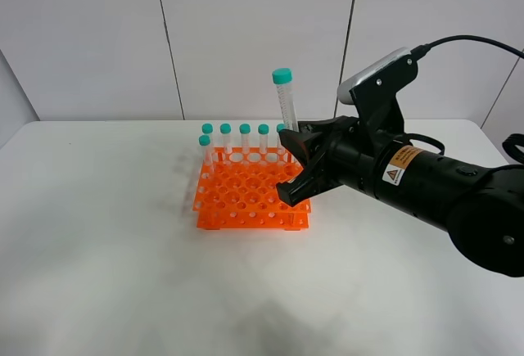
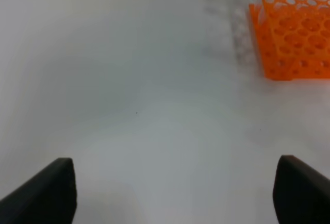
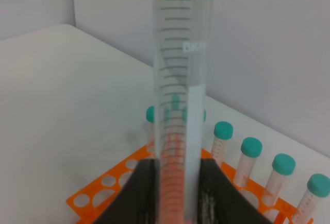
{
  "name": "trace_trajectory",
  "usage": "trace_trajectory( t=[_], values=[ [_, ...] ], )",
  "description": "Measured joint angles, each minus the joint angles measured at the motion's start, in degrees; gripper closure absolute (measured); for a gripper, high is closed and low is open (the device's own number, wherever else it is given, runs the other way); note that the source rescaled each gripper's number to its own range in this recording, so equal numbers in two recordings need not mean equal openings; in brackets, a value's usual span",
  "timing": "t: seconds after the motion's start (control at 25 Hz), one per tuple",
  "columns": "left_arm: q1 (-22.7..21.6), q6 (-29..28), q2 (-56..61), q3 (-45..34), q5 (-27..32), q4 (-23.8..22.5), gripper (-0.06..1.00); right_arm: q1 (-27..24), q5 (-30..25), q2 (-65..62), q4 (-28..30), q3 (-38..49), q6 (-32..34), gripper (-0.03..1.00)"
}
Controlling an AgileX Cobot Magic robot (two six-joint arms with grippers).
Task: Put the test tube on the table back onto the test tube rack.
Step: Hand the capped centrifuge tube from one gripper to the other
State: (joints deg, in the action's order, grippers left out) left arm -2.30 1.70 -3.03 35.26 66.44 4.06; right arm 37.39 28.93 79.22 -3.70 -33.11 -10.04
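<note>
My right gripper (image 1: 301, 164) is shut on the test tube (image 1: 286, 104), a clear tube with a teal cap. It holds the tube upright over the right side of the orange test tube rack (image 1: 246, 196), its lower end hidden between the fingers. In the right wrist view the tube (image 3: 180, 95) stands between my fingers (image 3: 142, 193), with the rack (image 3: 103, 190) below. My left gripper (image 2: 175, 193) is open and empty over the white table (image 2: 154, 105), with the rack (image 2: 294, 38) some way off. The left gripper is out of the exterior view.
Several other capped tubes (image 1: 235, 131) stand along the rack's back row, with one more (image 1: 204, 143) at its left side. They also show in the right wrist view (image 3: 250, 157). The table (image 1: 106, 233) spreads white around the rack. A wall stands behind.
</note>
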Motion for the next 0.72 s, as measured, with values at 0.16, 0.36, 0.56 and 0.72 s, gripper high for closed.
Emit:
trace_trajectory(
  t=[0.16,0.36,0.56,0.72],
  values=[
    [0.55,2.87,-4.69,3.24,-0.05,0.06,0.02,0.00,0.00,0.00,0.00,0.00,0.00,0.94],
    [8.07,3.86,-8.56,6.96,-0.52,0.73,0.02,0.00,0.00,0.00,0.00,0.00,0.00,0.94],
    [17.52,3.88,-11.69,8.83,-3.09,0.93,0.02,0.00,0.00,0.00,0.00,0.00,0.00,0.94],
    [22.22,4.60,-15.97,8.88,-7.91,0.97,0.02,0.00,0.00,0.00,0.00,0.00,0.00,0.94]
  ],
)
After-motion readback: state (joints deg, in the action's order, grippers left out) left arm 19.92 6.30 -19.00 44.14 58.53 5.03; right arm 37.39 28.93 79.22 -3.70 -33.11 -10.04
